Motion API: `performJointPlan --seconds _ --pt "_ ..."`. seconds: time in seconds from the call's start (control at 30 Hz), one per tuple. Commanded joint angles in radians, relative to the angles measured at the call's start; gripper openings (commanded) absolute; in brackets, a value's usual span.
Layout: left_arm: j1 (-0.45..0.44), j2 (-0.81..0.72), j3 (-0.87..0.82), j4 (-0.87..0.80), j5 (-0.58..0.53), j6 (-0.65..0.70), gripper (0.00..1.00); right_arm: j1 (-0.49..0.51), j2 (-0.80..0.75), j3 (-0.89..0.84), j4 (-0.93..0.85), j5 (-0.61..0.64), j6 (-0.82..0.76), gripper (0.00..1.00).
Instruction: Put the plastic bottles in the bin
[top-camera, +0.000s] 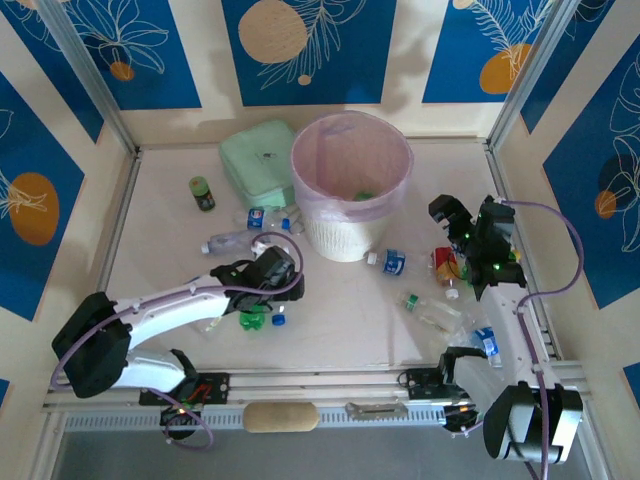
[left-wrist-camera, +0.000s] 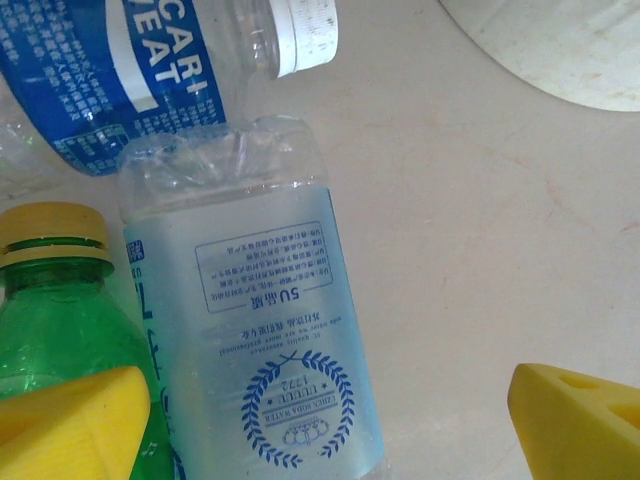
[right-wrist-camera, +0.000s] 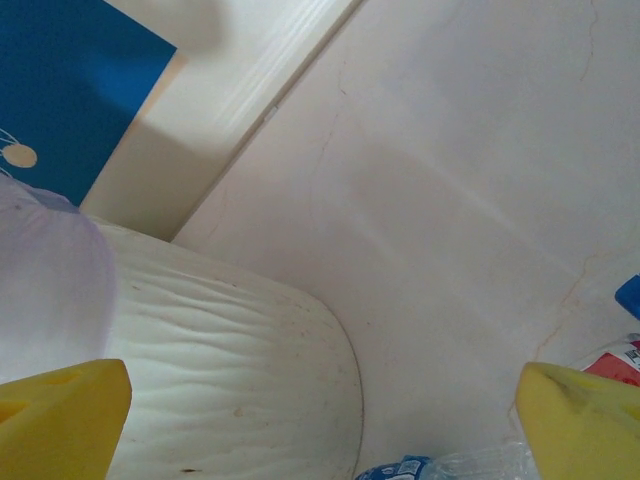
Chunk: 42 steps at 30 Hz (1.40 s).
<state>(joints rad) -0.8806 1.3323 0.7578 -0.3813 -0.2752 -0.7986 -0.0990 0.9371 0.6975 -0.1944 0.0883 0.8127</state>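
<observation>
Left gripper (left-wrist-camera: 320, 425) sits low w/ fingers spread either side of a clear bottle (left-wrist-camera: 260, 330) lying on the table (left-wrist-camera: 480, 200) front-left of the bin (top-camera: 345, 235) (green bottle (left-wrist-camera: 60, 330) just beside it), prob. lined up to pinch it. Right gripper (right-wrist-camera: 320, 420) hangs wide open by the bin wall, nothing held, likely placed to reach the bottles (top-camera: 430, 312) strewn on its side.

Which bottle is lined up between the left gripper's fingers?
The clear wreath-label bottle, lying inside the open left gripper; the green bottle sits at its edge, the white-capped bottle lies beyond.
</observation>
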Motion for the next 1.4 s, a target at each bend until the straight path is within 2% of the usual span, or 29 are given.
performJointPlan --seconds 0.0,0.33,0.73,0.9,1.13,1.37 --pt "-0.005 0.042 0.022 -0.008 0.004 0.017 0.91 -0.005 0.013 0.022 0.016 -0.03 0.013 0.99" --pt "-0.011 0.094 0.068 -0.031 0.009 0.046 0.86 -0.008 -0.005 0.023 0.003 -0.012 -0.002 0.99" --pt "-0.03 0.142 0.12 -0.182 -0.106 0.07 0.9 -0.013 0.004 0.016 0.007 -0.022 0.007 0.99" --pt "-0.03 0.169 0.116 -0.142 -0.097 0.076 0.89 -0.013 0.004 0.011 0.012 -0.023 0.014 0.99" --pt "-0.031 0.234 0.132 -0.069 -0.07 0.087 0.82 -0.015 -0.012 0.014 -0.011 -0.014 0.002 0.99" --pt "-0.03 0.29 0.142 -0.041 -0.06 0.097 0.81 -0.019 -0.028 0.005 -0.023 -0.011 -0.007 0.99"
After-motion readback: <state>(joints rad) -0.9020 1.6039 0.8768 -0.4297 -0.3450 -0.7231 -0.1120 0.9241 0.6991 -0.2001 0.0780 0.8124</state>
